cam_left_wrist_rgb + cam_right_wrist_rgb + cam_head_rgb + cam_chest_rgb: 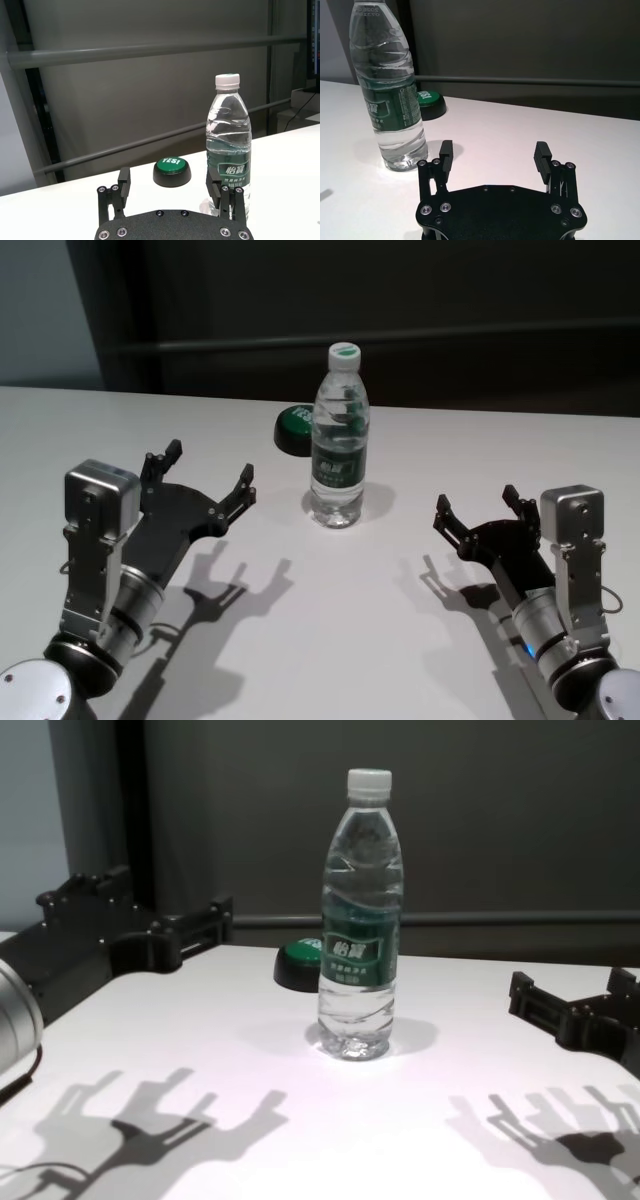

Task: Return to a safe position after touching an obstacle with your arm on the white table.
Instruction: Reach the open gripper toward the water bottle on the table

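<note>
Head view, bottle (338, 435) upright on white table (330, 620), left gripper (208, 476) and right gripper (478, 508) spread apart

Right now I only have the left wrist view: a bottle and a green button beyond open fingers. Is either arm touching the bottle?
Observer: No. In the head view the left gripper hangs open, apart from the bottle, off to its left.
Operator: The right arm isn't in my view at all. Where is it?
Observer: The right gripper is open too, off to the bottle's right, with bare white table between them.
Operator: A finger hides the bottle's base from me. Is it standing properly?
Observer: Yes. The chest view shows it upright with its base flat on the table.
</note>
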